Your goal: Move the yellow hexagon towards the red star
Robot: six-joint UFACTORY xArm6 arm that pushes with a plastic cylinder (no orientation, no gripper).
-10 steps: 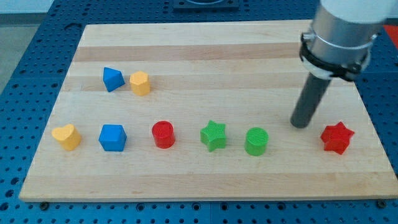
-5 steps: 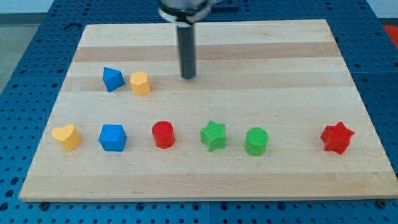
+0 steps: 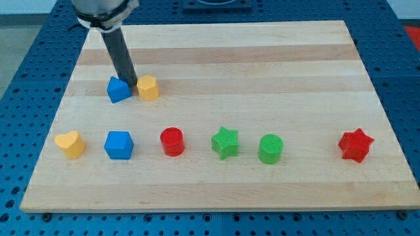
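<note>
Rod only, no hand to read. My tip (image 3: 129, 87) wedged between blue block (image 3: 118, 89) and yellow hexagon (image 3: 148, 87), on hexagon's left. Red star (image 3: 356, 145) far right on bench (image 3: 262, 59). Push not yet begun; whole crossing left.

I see a small blue block (image 3: 118, 89), its shape unclear, near the surface's (image 3: 262, 59) top-left corner. Along the bottom edge runs a row: a yellow heart (image 3: 70, 143) nearest the left edge, then a blue cube-like block (image 3: 119, 145), a red cylinder (image 3: 172, 141), a green star (image 3: 225, 142) and a green cylinder (image 3: 270, 149).
</note>
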